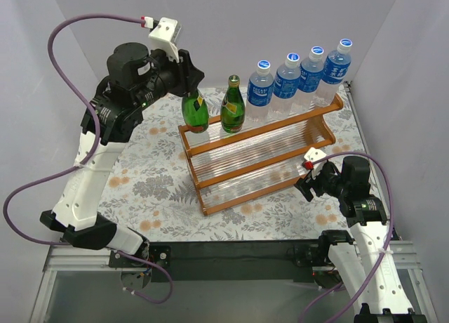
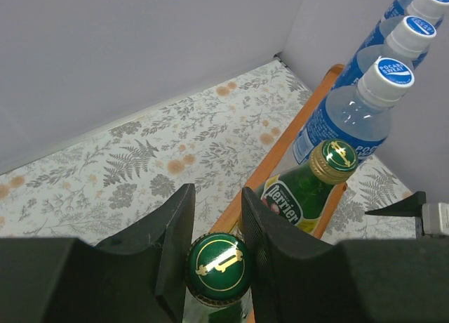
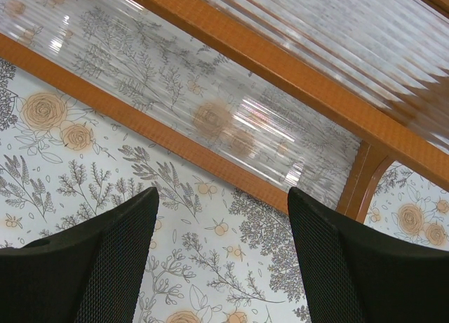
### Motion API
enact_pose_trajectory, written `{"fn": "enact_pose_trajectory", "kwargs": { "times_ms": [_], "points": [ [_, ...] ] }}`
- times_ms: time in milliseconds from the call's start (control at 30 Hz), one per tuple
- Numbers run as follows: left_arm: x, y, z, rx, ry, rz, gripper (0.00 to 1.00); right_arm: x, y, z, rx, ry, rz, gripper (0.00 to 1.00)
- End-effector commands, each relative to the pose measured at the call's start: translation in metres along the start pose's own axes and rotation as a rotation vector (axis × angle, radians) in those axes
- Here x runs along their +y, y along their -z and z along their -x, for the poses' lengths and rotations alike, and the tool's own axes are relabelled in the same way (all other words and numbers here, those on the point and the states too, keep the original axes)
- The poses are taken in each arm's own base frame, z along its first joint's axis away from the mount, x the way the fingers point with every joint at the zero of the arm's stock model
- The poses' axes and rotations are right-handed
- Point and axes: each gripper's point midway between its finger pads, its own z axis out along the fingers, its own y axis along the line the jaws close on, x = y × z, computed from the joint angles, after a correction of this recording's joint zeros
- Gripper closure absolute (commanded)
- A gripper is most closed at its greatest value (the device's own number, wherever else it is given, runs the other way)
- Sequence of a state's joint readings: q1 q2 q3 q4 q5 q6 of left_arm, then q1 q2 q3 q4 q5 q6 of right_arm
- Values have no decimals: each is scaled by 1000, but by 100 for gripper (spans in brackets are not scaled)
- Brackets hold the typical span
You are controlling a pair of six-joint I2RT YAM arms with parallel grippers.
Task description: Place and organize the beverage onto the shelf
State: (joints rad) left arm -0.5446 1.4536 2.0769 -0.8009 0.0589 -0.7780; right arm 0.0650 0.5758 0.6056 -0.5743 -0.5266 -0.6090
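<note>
The shelf [image 1: 210,140] stands mid-table, with an orange-brown frame and pale slatted tiers. Four clear bottles [image 1: 298,77] with blue labels and white caps stand in a row on the right of its top tier. A dark green bottle [image 1: 233,107] stands to their left. My left gripper [image 1: 186,78] is shut on the neck of the second green bottle [image 1: 196,112], upright at the left end of the top tier. In the left wrist view the fingers [image 2: 175,232] clamp just below its green cap [image 2: 218,262], with the other green bottle [image 2: 309,193] beside it. My right gripper [image 3: 221,267] is open and empty over the cloth by the lowest tier [image 3: 231,126].
A floral cloth [image 1: 154,175] covers the table. Grey walls close in the back and both sides. The right arm [image 1: 351,189] sits near the shelf's right front corner. A black and metal base rail [image 1: 231,253] runs along the near edge.
</note>
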Motion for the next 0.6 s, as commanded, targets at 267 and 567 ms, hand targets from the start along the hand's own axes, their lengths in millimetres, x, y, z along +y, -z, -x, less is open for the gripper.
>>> {"fn": "enact_pose_trajectory", "kwargs": {
  "times_ms": [267,567],
  "points": [
    [-27,18,43,-150,-8,-71,100,-5,-1,3,-18,9,-15,20],
    [-32,13,33,-125,-1,-80,100,-5,-1,3,-19,9,-17,20]
  ]
}}
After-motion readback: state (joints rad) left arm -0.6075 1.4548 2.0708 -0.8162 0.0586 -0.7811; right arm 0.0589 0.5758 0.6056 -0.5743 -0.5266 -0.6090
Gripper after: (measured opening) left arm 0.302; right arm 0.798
